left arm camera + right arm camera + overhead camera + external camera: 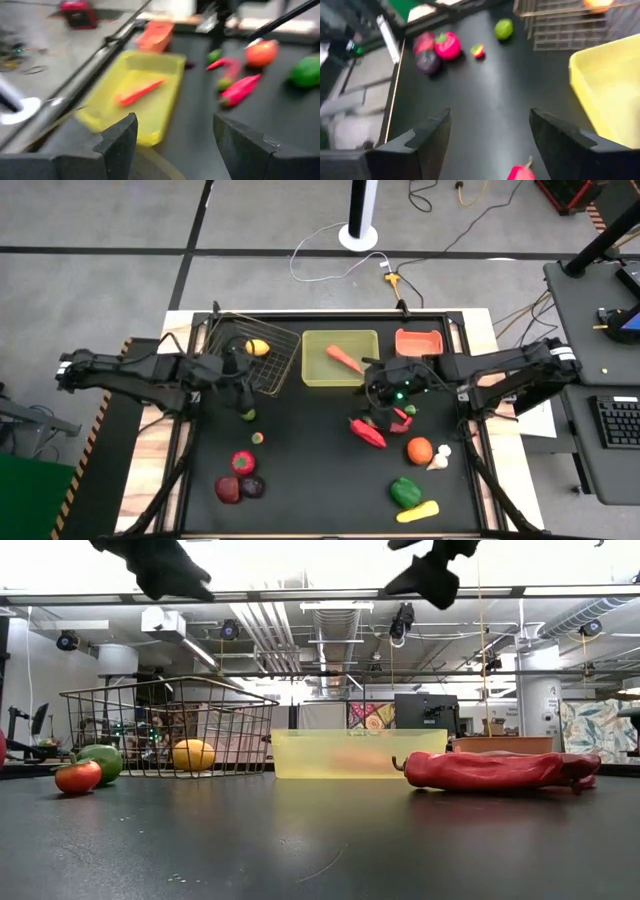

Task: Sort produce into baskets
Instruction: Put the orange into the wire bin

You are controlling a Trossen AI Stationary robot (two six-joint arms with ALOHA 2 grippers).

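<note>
High view: left gripper sits beside the wire basket's front edge; right gripper is over mid-table, near the red chili.
Baskets: along the black table's far edge; lemon in the mesh, carrot in the translucent tray, bin at right.
Low view: glossy chili on matte tabletop; pipes and lights behind.
Left wrist: dark fingers spread, nothing between.
Right wrist: fingers apart, nothing between.
</note>
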